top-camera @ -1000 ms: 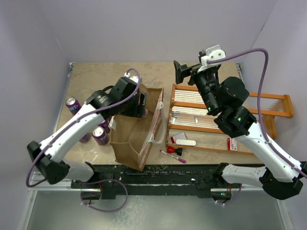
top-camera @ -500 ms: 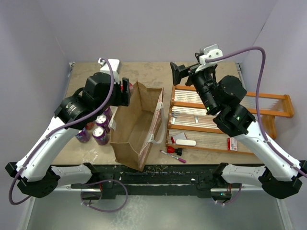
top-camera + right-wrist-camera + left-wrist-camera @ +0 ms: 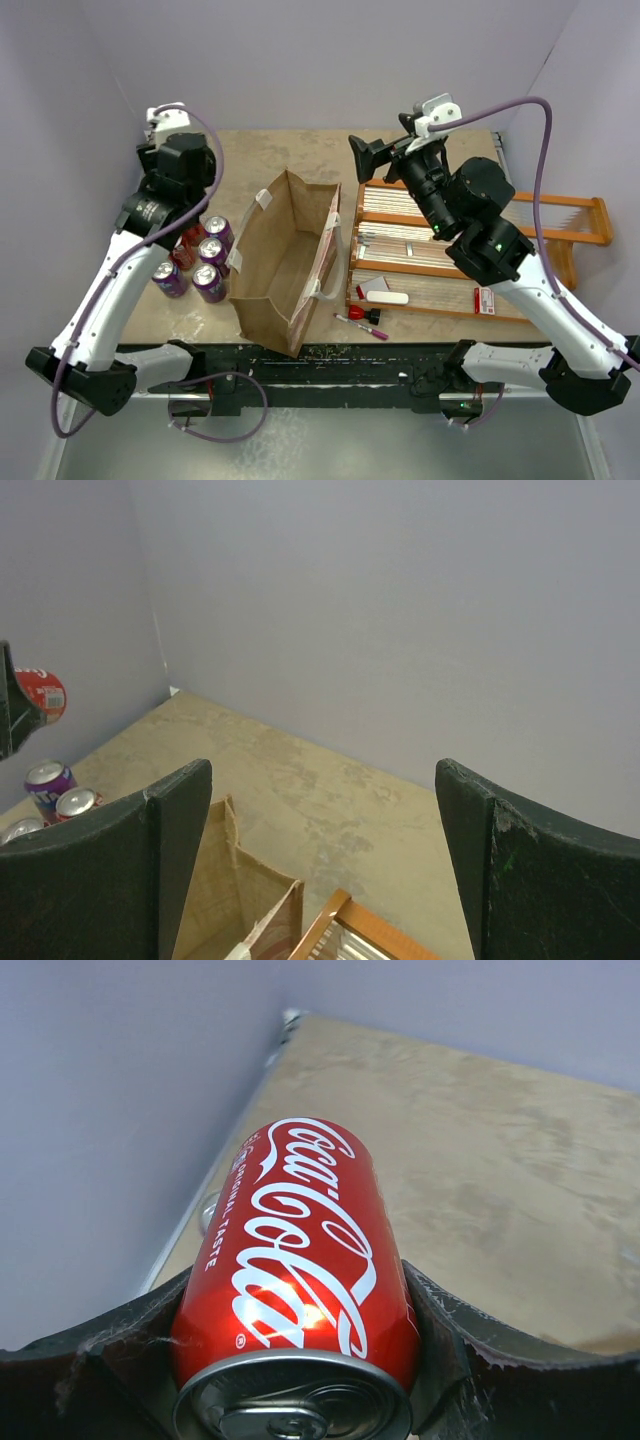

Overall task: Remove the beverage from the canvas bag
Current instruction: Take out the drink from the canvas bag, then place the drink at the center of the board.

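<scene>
One red cola can [image 3: 300,1280] sits clamped between the left fingers [image 3: 450,1345], lid toward the wrist camera, long axis running out toward the counter's [image 3: 510,1160] far left corner. It's out left of the canvas bag [image 3: 285,262], which stands open-mouthed mid-counter. From above, the arm hides that grip. Meanwhile the right fingers [image 3: 175,850] are spread wide, holding nothing, high over the bag's far end.

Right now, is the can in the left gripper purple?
No, the can clamped in the left gripper is red with white Coca-Cola lettering.
</scene>
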{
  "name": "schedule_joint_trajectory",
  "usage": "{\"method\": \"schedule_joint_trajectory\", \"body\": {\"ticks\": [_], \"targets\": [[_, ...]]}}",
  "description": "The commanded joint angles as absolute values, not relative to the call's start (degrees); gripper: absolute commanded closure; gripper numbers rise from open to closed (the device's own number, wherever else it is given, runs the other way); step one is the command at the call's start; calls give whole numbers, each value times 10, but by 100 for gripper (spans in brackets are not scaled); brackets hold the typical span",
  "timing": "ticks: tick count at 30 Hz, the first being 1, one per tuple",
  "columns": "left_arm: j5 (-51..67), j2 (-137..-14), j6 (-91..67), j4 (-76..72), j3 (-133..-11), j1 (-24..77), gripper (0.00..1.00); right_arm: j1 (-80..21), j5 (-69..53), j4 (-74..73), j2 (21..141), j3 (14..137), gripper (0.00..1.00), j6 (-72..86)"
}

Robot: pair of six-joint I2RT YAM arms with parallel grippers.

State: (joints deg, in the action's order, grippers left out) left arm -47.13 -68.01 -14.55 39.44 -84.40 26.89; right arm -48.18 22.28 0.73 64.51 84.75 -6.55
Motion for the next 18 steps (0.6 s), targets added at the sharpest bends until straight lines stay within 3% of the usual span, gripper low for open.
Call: {"method": "schedule_joint_trajectory", "body": {"ticks": [1, 9, 15, 18], "targets": [[-422, -660, -232, 380, -843, 154, 100, -479, 203, 16, 630, 874, 7, -54], [-215, -698, -350, 501, -842, -122, 100, -479, 189, 11, 612, 852, 6, -45], [-241, -681, -398, 504, -802, -163, 100, -479, 195, 3, 601, 838, 6, -65], [-218, -692, -400, 489, -768, -183, 100, -479, 200, 0, 594, 828, 0, -81]]}}
